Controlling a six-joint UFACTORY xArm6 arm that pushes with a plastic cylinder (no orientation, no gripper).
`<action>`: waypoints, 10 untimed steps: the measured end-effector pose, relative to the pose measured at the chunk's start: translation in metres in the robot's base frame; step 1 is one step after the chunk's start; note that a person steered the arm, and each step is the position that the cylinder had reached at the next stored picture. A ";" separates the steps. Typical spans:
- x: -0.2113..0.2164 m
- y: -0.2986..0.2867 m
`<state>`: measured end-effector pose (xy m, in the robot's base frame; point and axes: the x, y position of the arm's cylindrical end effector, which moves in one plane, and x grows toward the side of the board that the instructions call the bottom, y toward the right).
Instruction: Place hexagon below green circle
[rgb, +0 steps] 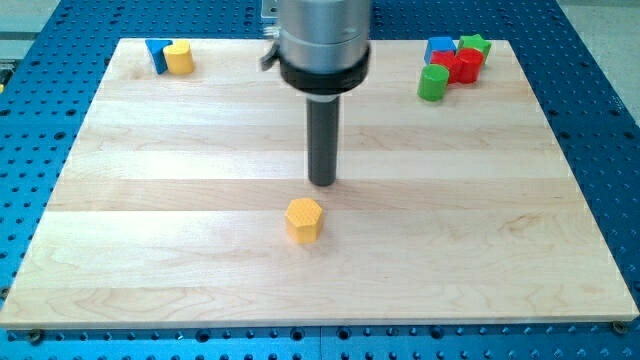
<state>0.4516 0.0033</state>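
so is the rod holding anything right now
Nothing is held. My tip sits just above the yellow hexagon in the view, with a small gap, not touching it.

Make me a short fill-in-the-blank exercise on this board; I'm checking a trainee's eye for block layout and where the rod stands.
1. The block nearest my tip is the ______ hexagon.
2. The green circle stands at the view's top ______.
3. Beside the yellow cylinder at the view's top left leans a ______ block.
4. My tip is toward the view's ______ from the hexagon, apart from it.

Missing words: orange; right; blue; top
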 end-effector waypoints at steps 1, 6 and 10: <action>-0.023 -0.061; 0.053 -0.014; 0.074 0.107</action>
<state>0.5258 0.1105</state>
